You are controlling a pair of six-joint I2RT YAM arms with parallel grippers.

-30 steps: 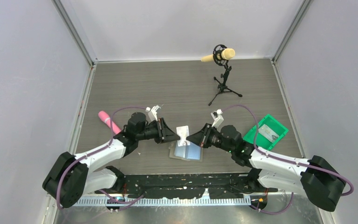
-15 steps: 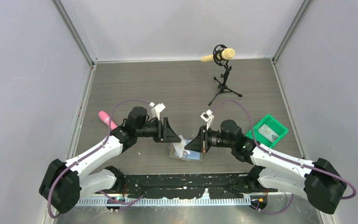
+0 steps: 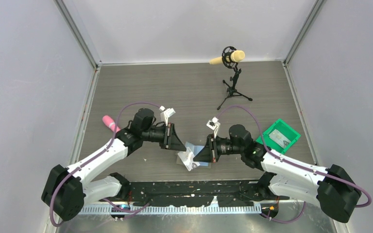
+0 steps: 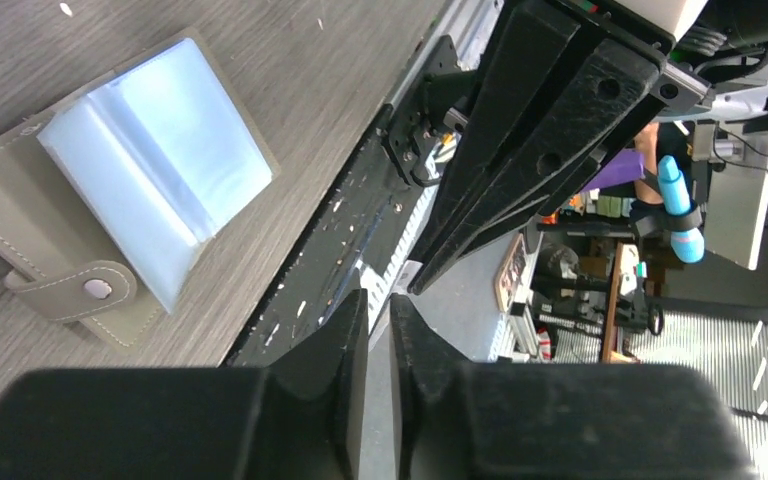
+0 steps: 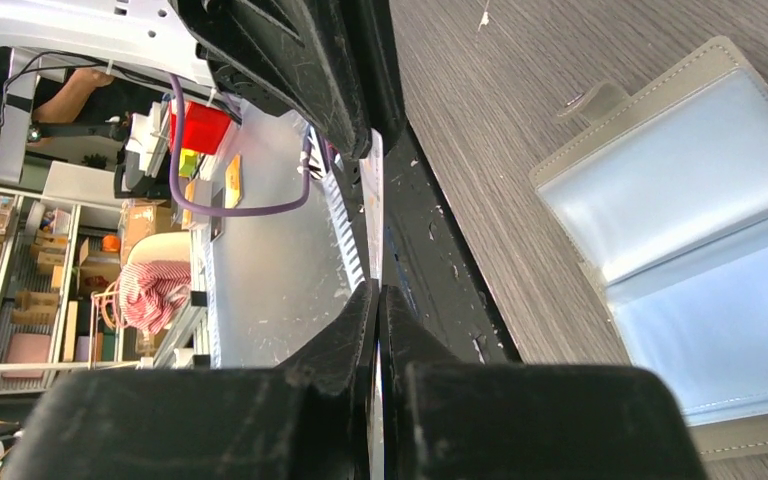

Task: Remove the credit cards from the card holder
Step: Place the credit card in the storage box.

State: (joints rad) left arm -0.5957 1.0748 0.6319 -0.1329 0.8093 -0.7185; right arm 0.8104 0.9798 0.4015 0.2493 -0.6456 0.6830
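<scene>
The card holder (image 3: 204,164) lies open on the table between the arms, its light blue clear pockets facing up. It also shows in the left wrist view (image 4: 120,200) and the right wrist view (image 5: 700,240). My right gripper (image 3: 197,155) (image 5: 378,295) is shut on a credit card (image 3: 189,159), which shows in the right wrist view as a thin white edge (image 5: 378,220). It holds the card well above the holder's near left part. My left gripper (image 3: 180,143) (image 4: 378,310) hovers just left of it, its jaws a narrow gap apart with the card's edge between them.
A green bin (image 3: 277,137) with something pale inside stands at the right. A microphone on a small tripod (image 3: 233,73) stands at the back. A pink object (image 3: 109,123) lies at the left. The black base rail (image 3: 194,187) runs along the table's near edge.
A second ago both grippers held the card up between them above the holder. Both have since risen a little. The card is now in the right gripper, and the left is closing on its edge.
</scene>
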